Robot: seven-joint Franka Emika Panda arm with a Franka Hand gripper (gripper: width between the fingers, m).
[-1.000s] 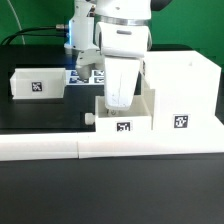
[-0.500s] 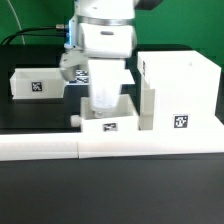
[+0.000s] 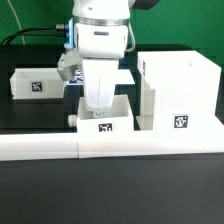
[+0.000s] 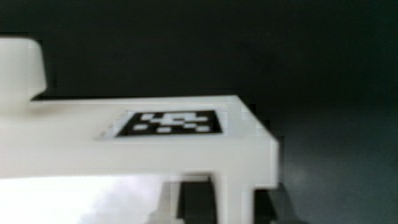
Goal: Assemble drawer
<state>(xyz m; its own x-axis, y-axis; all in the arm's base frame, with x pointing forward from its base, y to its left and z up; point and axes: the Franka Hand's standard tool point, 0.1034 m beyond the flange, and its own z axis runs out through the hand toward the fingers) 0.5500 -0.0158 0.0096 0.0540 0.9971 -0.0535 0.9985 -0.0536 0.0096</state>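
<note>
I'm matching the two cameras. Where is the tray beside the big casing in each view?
Exterior view: the tray sits at centre, to the exterior view's left of the casing.
Wrist view: the tray fills much of the picture.
Shared landmark: the tray's square tag.

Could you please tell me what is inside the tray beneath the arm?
The tool reaches down into the tray. The tray's front wall hides the fingertips and the floor, but the tool grips a wall of the tray.
</note>
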